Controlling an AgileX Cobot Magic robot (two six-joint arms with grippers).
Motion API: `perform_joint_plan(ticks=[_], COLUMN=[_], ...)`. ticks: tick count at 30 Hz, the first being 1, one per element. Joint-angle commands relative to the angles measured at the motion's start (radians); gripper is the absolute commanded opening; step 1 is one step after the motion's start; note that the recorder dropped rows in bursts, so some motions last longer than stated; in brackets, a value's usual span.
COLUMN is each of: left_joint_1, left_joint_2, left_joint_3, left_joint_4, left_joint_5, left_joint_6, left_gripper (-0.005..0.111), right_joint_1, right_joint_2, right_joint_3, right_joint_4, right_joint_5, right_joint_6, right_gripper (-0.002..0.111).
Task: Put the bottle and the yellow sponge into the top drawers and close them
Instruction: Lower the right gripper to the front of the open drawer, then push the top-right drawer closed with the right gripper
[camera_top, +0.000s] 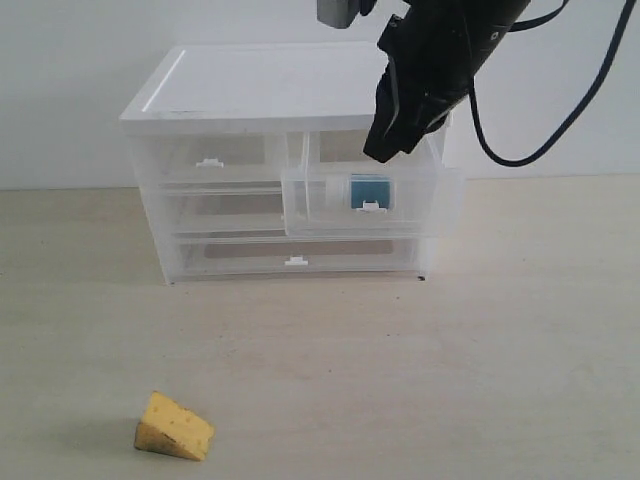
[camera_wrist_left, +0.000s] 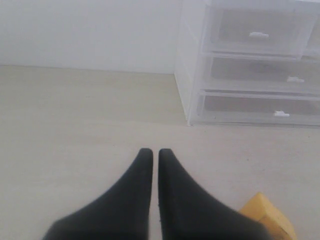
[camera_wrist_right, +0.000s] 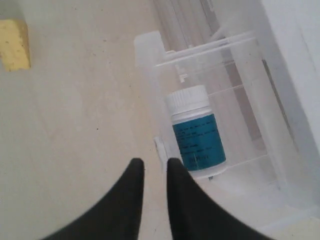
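The white bottle (camera_top: 367, 190) with its teal label lies inside the right top drawer (camera_top: 320, 205), which is pulled out of the translucent drawer unit (camera_top: 260, 85). My right gripper (camera_top: 386, 150) hangs just above that drawer's front. Its fingers are a narrow gap apart and hold nothing (camera_wrist_right: 154, 164), with the bottle (camera_wrist_right: 196, 135) just beyond them. The left top drawer (camera_top: 210, 160) is pushed in. The yellow sponge (camera_top: 175, 427) rests on the table at the front left. My left gripper (camera_wrist_left: 152, 152) is shut and empty above the table, with the sponge (camera_wrist_left: 267, 220) beside one finger.
Two full-width drawers (camera_top: 295, 262) below the top pair are pushed in. The unit stands against a white wall. A black cable (camera_top: 560, 130) loops from the right arm beside the unit. The beige table (camera_top: 450, 380) spreads in front of the unit.
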Motion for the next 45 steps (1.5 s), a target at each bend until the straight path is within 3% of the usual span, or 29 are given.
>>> perform_joint_plan(ticks=[1, 2, 9, 45], left_joint_1=[0.005, 0.005, 0.005, 0.005], left_joint_2=[-0.003, -0.003, -0.003, -0.003], left_joint_3=[0.003, 0.003, 0.003, 0.003], left_joint_4=[0.001, 0.001, 0.001, 0.001], left_joint_5=[-0.002, -0.002, -0.002, -0.002], left_joint_6=[0.006, 0.006, 0.006, 0.006], left_gripper=[0.004, 0.004, 0.004, 0.004], right_joint_1=[-0.002, -0.002, -0.002, -0.002], right_joint_2=[-0.010, -0.010, -0.001, 0.115], right_joint_3=[-0.002, -0.002, -0.002, -0.002], right_joint_4=[0.015, 0.026, 0.036, 0.011], right_joint_5=[0.006, 0.006, 0.006, -0.103], right_joint_6=[-0.082, -0.116, -0.301, -0.344], right_gripper=[0.050, 0.056, 0.051, 0.051])
